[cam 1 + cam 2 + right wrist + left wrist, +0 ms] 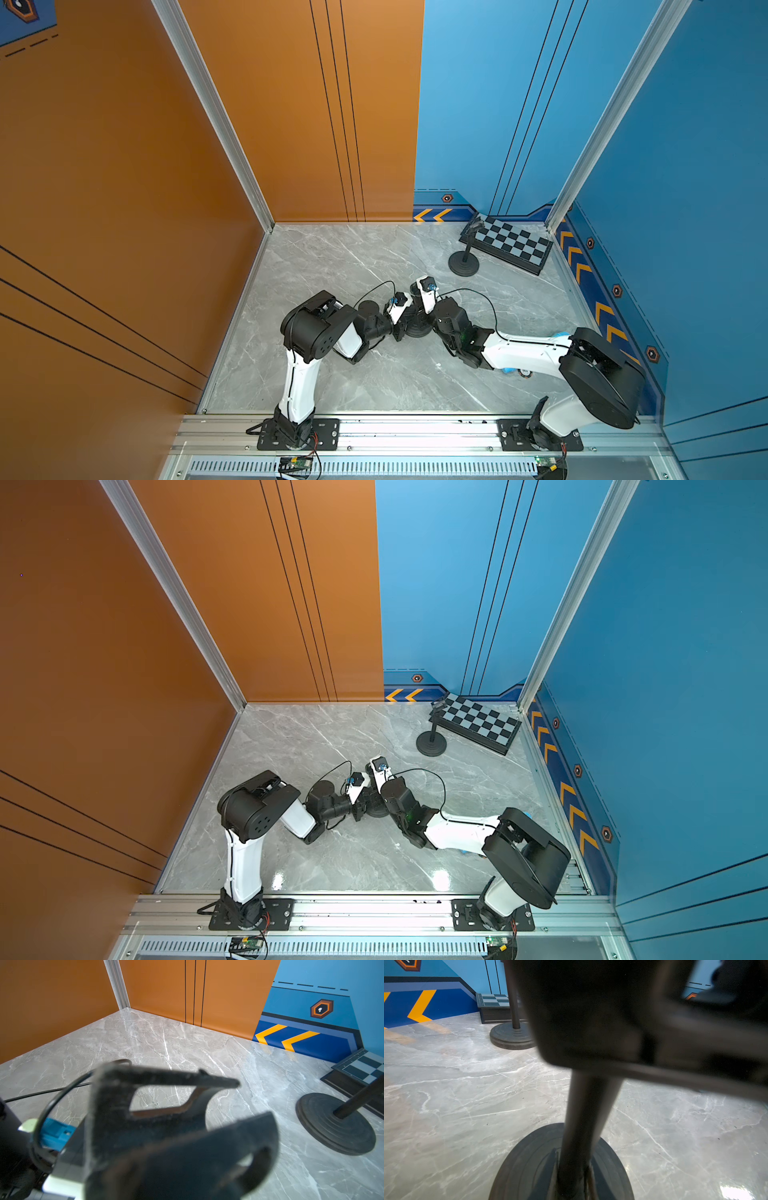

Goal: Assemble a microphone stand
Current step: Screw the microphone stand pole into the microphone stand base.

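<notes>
A black round base (517, 1169) lies on the marble table with a black pole (588, 1109) standing up from its centre. My left gripper (575, 1182) is shut on the pole low down, just above the base. Over the pole's top sits a black microphone clip (164, 1118), blurred and very close in the right wrist view, and my right gripper (424, 321) is shut on it. In both top views the two grippers meet mid-table over the base (417, 331), which they largely hide. The left gripper (400, 331) comes in from the left.
A second black stand (464, 262), with pole and clip, stands at the back right beside a folded chessboard (513, 245). Blue objects (508, 370) lie partly hidden under the right arm. Black cables (478, 295) loop above both wrists. Walls enclose the table on three sides.
</notes>
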You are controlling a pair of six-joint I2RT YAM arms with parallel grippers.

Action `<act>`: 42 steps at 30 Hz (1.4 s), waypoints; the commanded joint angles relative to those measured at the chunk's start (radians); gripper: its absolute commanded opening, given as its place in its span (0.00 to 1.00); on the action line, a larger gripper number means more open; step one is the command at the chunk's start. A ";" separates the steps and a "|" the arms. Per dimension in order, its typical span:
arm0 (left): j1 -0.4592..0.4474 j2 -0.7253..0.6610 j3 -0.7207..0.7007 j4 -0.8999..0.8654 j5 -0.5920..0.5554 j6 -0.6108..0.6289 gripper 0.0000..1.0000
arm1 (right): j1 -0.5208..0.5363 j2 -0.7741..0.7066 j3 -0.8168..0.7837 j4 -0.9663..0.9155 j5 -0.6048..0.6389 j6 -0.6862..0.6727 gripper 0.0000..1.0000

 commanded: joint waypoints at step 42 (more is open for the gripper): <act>0.024 0.052 -0.003 -0.001 0.068 -0.005 0.07 | -0.164 -0.031 0.050 -0.207 -0.582 -0.145 0.44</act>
